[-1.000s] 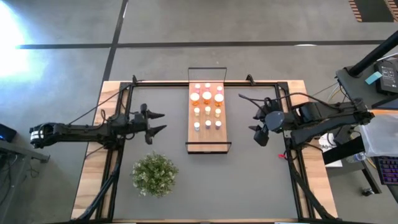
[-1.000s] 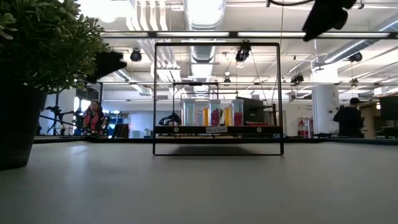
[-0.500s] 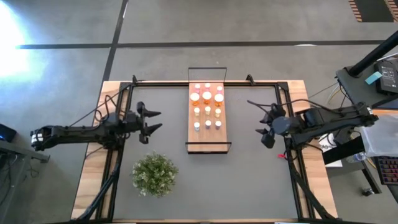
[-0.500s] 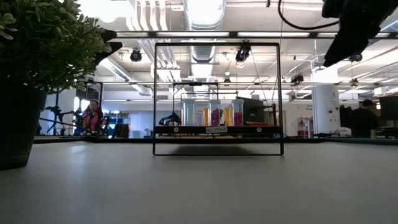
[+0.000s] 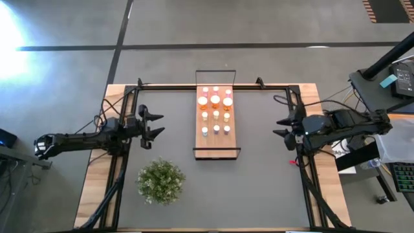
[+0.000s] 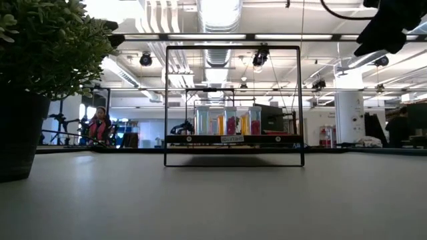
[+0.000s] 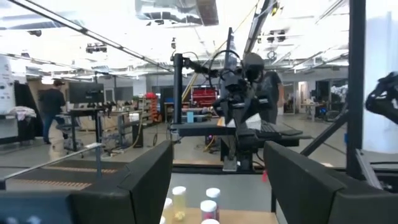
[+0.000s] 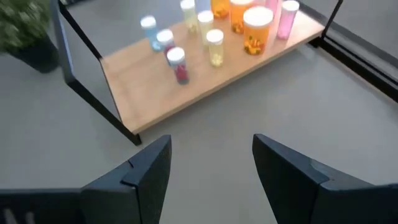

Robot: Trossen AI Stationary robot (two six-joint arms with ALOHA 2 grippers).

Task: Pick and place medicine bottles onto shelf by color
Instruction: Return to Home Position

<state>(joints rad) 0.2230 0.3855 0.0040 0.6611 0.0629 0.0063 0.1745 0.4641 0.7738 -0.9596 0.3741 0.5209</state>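
Observation:
The shelf [image 5: 211,144], a light wooden board with black wire ends, lies on the dark mat at the table's middle. Several medicine bottles [image 5: 215,114] with white caps and pink, orange or pale bodies stand upright on it in rows, bunched on its far half. My left gripper [image 5: 160,123] hangs open to the shelf's left, pointing at it, and its wrist view shows bottles [image 7: 179,200] between its fingers. My right gripper [image 5: 278,127] hangs open to the shelf's right, tilted down toward the shelf [image 8: 180,93]. Neither holds anything.
A bushy green plant [image 5: 160,181] in a dark pot stands near the front left of the mat, close to my left arm. Black rails [image 5: 213,86] frame the table. The low view shows the shelf's wire frame [image 6: 233,47] and people [image 6: 100,127] in the room beyond.
Both arms have drawn back from the shelf. My left gripper has gone toward the table's left edge and tipped upward a little. My right gripper has gone toward the right edge and sunk somewhat. Both stay open, and the bottles stand as before.

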